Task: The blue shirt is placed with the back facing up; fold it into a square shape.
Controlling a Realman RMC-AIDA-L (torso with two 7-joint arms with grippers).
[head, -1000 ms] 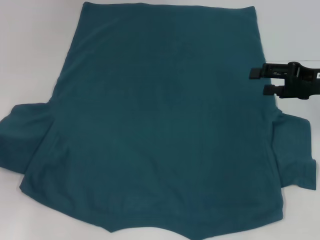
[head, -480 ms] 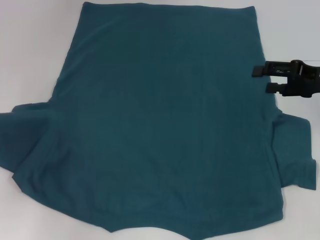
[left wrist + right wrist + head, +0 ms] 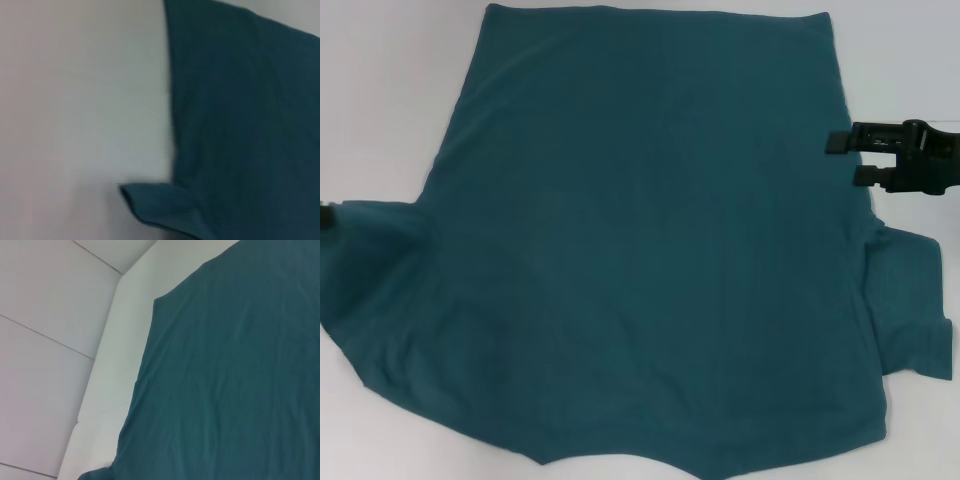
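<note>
One blue shirt (image 3: 640, 250) covers most of the white table (image 3: 380, 90), a large piece of soft, matte teal cotton lying plain side up, with faint shallow wrinkles across the fabric. Its straight hem lies at the far edge of the table, and the body widens toward the near side, where the lower outline ends in an uneven, scalloped line. Two short sleeves spread from the shirt's body: the one on the robot's left (image 3: 370, 260) fans out wide and reaches the edge of the head view, while the one on the robot's right (image 3: 910, 300) lies rumpled, its cuff doubled over itself. The table is smooth and pale, and bare around the cloth; in the right wrist view a seamed, light floor shows beyond the table's corner.

One right gripper (image 3: 842, 159), black and hard-edged, hangs at the shirt's right side edge, just above the right sleeve, its two fingers spread apart with nothing between them. At the outer tip of the left sleeve a small dark corner of the left gripper (image 3: 325, 214) shows; its fingers are together, pinching the cloth.
</note>
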